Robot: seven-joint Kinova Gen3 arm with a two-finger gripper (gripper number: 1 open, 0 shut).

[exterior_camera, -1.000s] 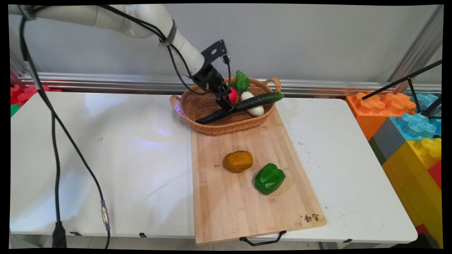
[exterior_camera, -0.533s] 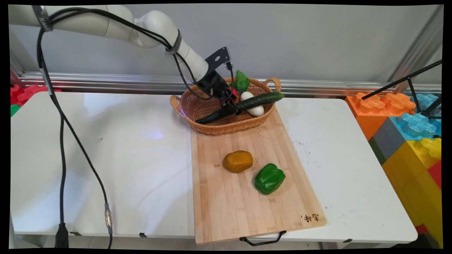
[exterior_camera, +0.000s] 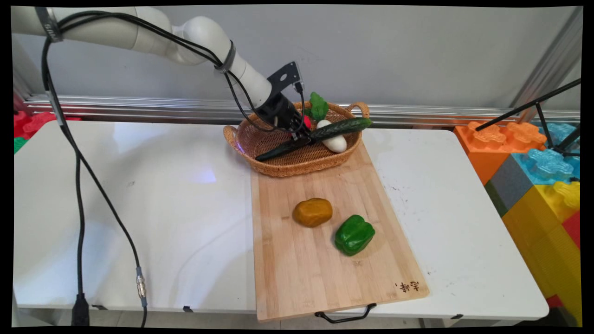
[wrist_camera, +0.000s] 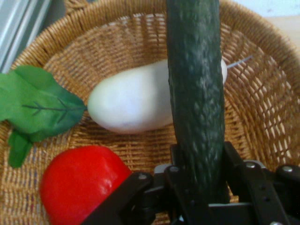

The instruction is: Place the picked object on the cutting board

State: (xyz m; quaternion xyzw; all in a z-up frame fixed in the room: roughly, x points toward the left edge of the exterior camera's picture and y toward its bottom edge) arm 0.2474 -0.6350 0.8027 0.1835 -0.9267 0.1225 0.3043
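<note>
My gripper (exterior_camera: 302, 138) (wrist_camera: 200, 168) is shut on the dark green cucumber (exterior_camera: 320, 136) (wrist_camera: 194, 89) near its middle, inside the wicker basket (exterior_camera: 283, 164) (wrist_camera: 262, 93). The cucumber slants across the basket, its right end raised just above the rim. Under it lies a white radish (exterior_camera: 335, 142) (wrist_camera: 131, 105) with a green leaf (exterior_camera: 318, 105) (wrist_camera: 35, 105). A red vegetable (exterior_camera: 306, 121) (wrist_camera: 79, 183) lies beside the gripper on the basket floor.
The basket stands at the far end of a wooden cutting board (exterior_camera: 320, 269). On the board lie a brown potato (exterior_camera: 312, 212) and a green bell pepper (exterior_camera: 354, 234). Big coloured blocks (exterior_camera: 538, 176) stack at the table's right; black cables (exterior_camera: 79, 185) hang at left.
The gripper has closed on the cucumber.
</note>
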